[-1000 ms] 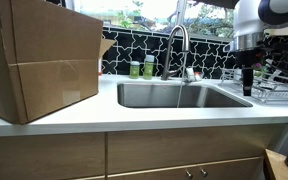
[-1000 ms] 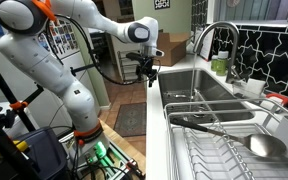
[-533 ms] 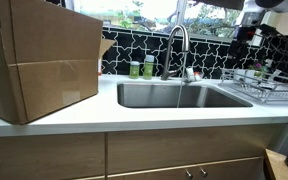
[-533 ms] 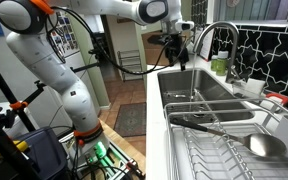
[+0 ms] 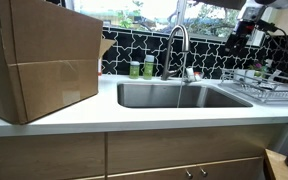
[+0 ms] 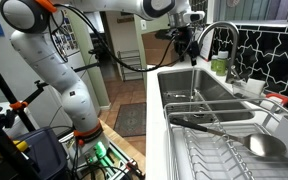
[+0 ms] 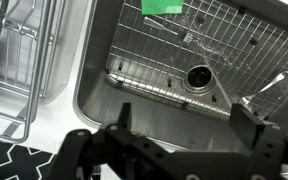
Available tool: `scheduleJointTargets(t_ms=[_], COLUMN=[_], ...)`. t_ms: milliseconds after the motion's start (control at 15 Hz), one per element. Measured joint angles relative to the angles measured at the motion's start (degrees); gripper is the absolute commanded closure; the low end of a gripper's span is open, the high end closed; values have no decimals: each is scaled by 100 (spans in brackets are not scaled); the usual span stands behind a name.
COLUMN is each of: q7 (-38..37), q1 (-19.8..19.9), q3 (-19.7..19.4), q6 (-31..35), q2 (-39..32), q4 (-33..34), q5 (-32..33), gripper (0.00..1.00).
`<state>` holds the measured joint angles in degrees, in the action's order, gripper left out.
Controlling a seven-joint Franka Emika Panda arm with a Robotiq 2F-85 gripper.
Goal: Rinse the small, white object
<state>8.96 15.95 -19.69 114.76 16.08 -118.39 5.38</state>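
Note:
A small whitish item stands on the counter just beside the base of the chrome faucet; it looks like the small, white object, but it is too small to be sure. It also shows in an exterior view. My gripper hangs high above the sink's end nearest the dish rack, well apart from that item, and it also shows in an exterior view. In the wrist view the gripper is open and empty, looking down into the sink with its wire grid and drain.
Two small green bottles stand behind the sink. A big cardboard box fills one end of the counter. A wire dish rack with a large spoon stands at the other. A green item lies on the sink grid.
The arm has lifted the gripper from beside the counter edge and swung it over the sink, closer to the faucet. The jaws stay open and empty.

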Motion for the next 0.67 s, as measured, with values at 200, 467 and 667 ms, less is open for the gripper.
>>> scheduleJointTargets(t_ms=[200, 467, 667], q7=[-313, -733, -729], q1=[47, 170, 234], q3=[-15, -171, -215], q6=[0, 240, 479], q2=[-97, -989, -1897], q4=[136, 1035, 1807], q5=[3, -179, -586], gripper=[0, 0, 0])
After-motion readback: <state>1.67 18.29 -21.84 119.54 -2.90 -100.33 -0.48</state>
